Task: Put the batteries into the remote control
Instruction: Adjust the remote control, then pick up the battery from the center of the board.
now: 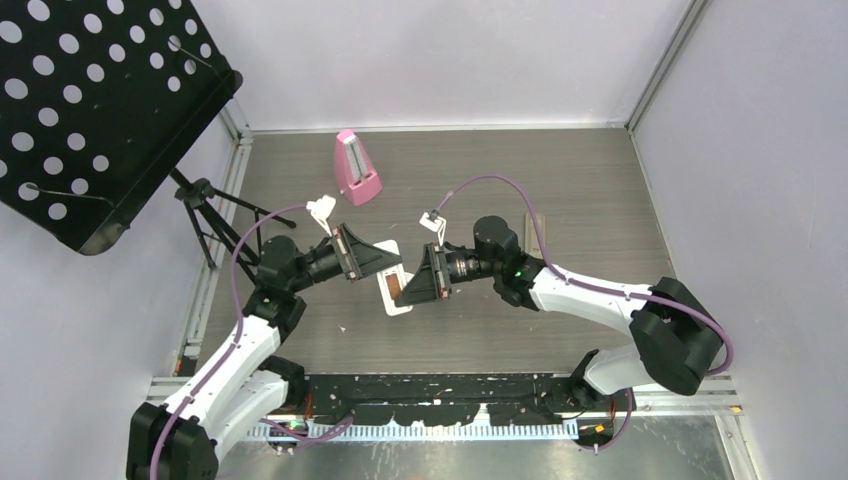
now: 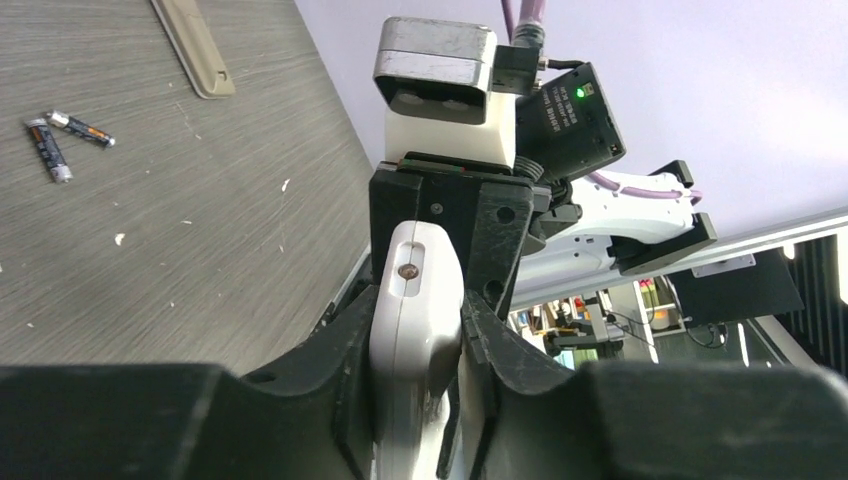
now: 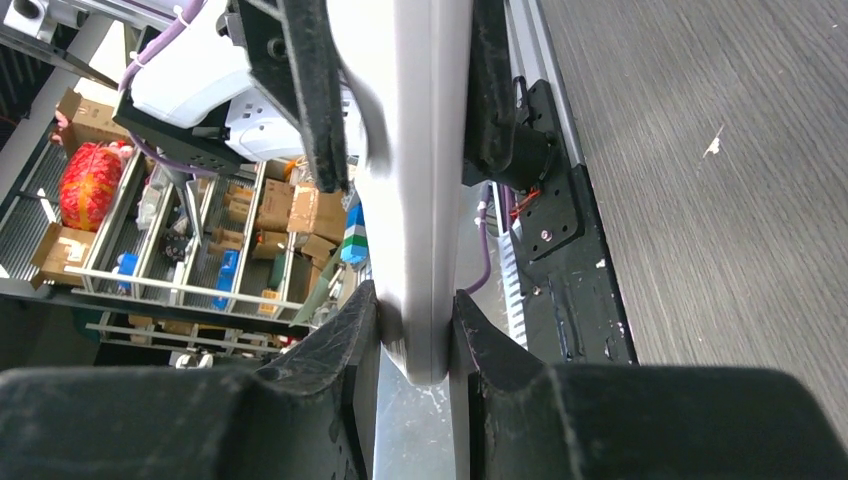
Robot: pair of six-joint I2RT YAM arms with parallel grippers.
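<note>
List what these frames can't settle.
Battery bay of the white plastic remote control: top view, too small, crowded by left end effector and right end effector; contents unclear.
Two slim dark cylindrical batteries: left wrist view, polarity marks too small.
Flat beige plastic strip: left wrist view, cut by top edge.
Remote's face: right wrist view, edge-on only.

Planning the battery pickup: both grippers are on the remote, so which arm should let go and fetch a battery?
Probably right: the left gripper clamps the remote; two batteries lie in the left wrist view, though the right sees none.

Remote (image 1: 396, 300) between left hand (image 2: 415, 345), right hand (image 3: 415, 330)
</note>
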